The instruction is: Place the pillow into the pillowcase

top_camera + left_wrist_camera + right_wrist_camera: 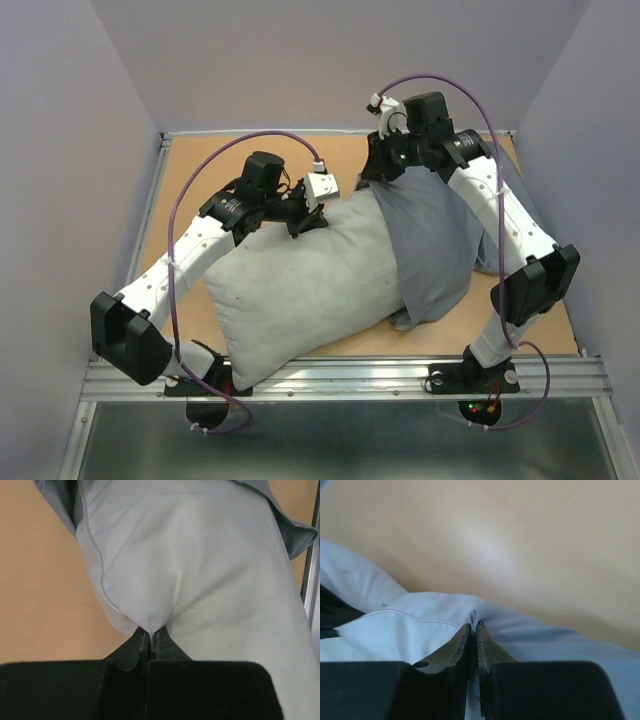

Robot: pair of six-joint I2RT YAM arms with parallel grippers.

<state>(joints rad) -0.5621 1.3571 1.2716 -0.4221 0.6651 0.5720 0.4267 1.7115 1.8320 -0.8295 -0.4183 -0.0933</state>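
The off-white pillow (300,290) lies slantwise across the board, its right end inside the blue-grey pillowcase (435,250). My left gripper (303,224) is at the pillow's far edge. In the left wrist view this gripper (151,631) is shut on a pinched peak of the pillow (200,580), and the pillowcase (298,535) shows at the upper corners. My right gripper (384,176) sits at the pillowcase's far upper corner. In the right wrist view that gripper (474,625) is shut on a fold of the pillowcase (545,635) well above the wood.
The tan wooden board (200,165) is framed by lilac walls on three sides. A metal rail (340,378) runs along the near edge by the arm bases. Purple cables (215,160) loop over both arms.
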